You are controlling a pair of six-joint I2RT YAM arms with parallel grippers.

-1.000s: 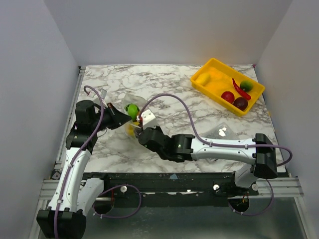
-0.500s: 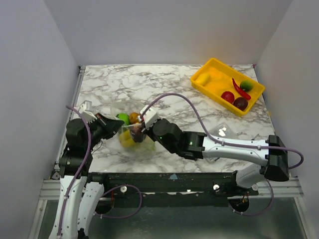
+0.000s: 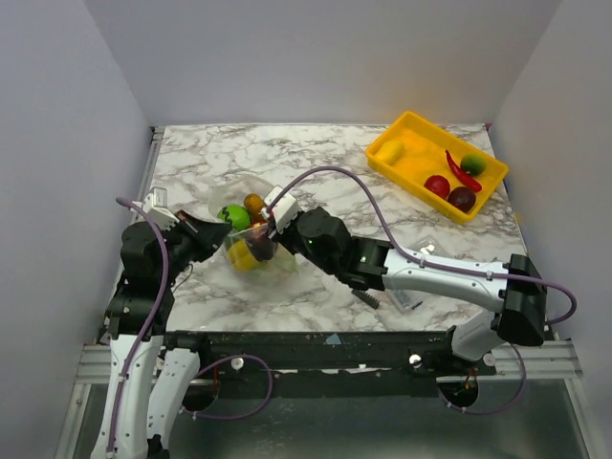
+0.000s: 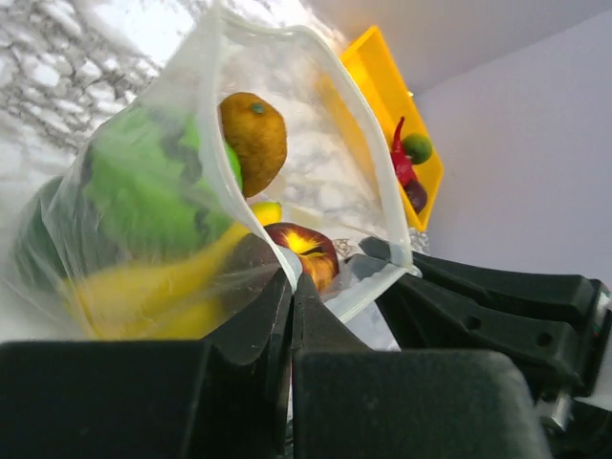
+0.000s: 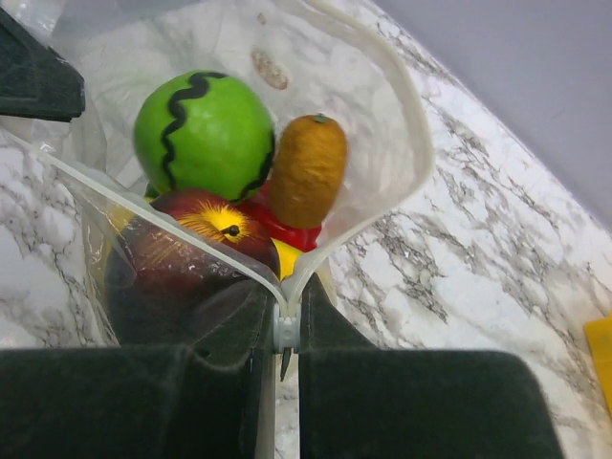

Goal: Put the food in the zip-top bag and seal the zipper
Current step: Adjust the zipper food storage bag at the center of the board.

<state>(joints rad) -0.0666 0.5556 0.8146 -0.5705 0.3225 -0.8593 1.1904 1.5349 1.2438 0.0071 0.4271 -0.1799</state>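
The clear zip-top bag (image 3: pixel 251 251) is held up between my two grippers at the table's left middle. Inside it are a green striped ball (image 5: pixel 204 134), a brown kiwi (image 5: pixel 306 169), a dark red apple (image 5: pixel 196 237), a red piece and a yellow banana (image 4: pixel 143 292). My left gripper (image 3: pixel 212 234) is shut on the bag's left mouth edge (image 4: pixel 287 273). My right gripper (image 3: pixel 273 225) is shut on the zipper (image 5: pixel 285 330) at the mouth's right end. The mouth (image 5: pixel 316 124) gapes open between them. More food lies in the yellow tray (image 3: pixel 411 129): a red chili (image 3: pixel 462 172), a green ball, a red and a dark purple piece.
A small black ridged piece (image 3: pixel 367 298) and a flat clear packet (image 3: pixel 426 252) lie on the marble table by my right arm. The tray stands at the back right corner. Grey walls close in the table on three sides.
The bag has been lifted and stretched between both grippers. My left arm drew back toward the left, and my right gripper moved up and back along the bag's mouth.
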